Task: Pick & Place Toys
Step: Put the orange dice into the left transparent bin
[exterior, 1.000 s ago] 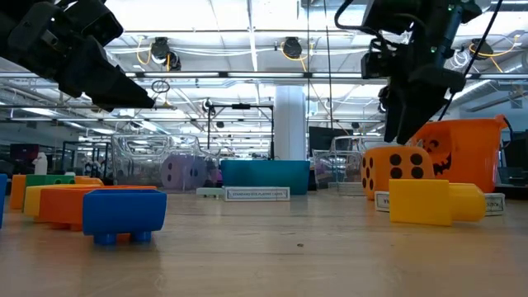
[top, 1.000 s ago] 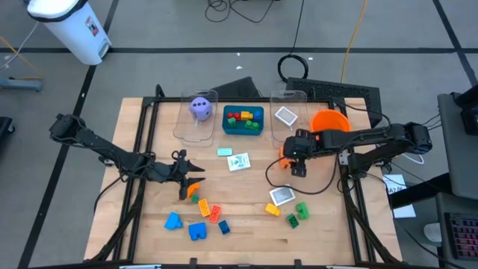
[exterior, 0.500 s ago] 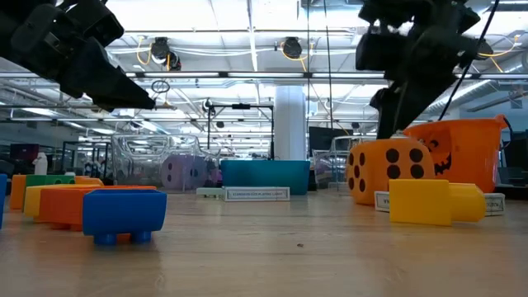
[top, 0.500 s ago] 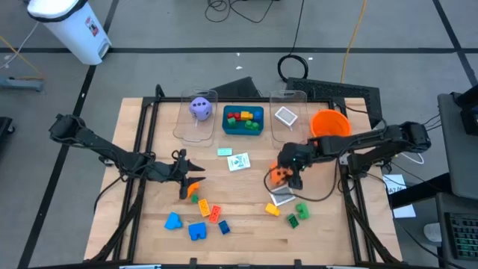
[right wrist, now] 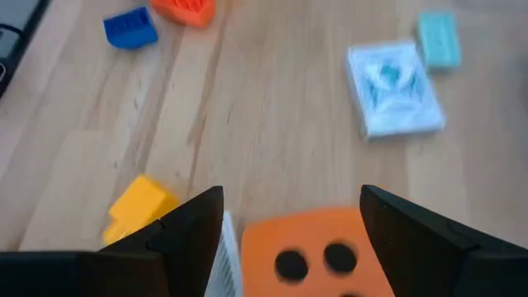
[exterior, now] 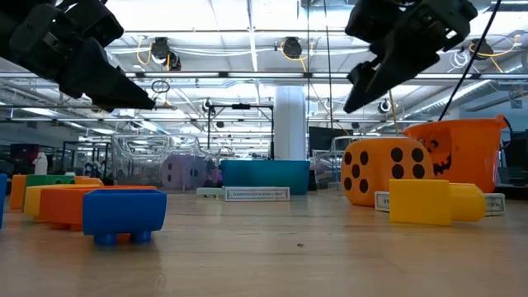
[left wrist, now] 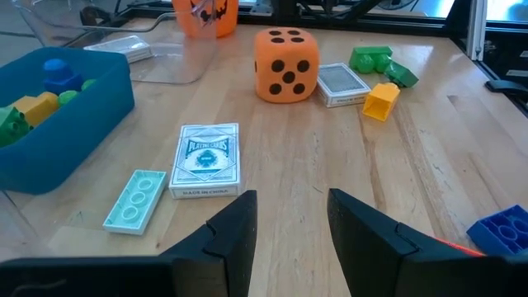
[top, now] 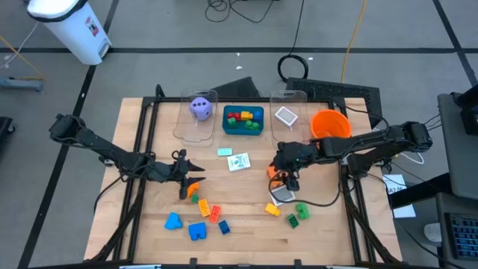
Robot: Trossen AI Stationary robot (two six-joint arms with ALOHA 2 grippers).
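High view: purple dotted die and several bricks already binned, orange black-dotted foam die on the table under right gripper (jaws spread, not pinching), left gripper parted, empty, scattered bricks left.

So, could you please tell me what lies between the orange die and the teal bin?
In the left wrist view, a boxed card deck lies between the orange die and teal bin.
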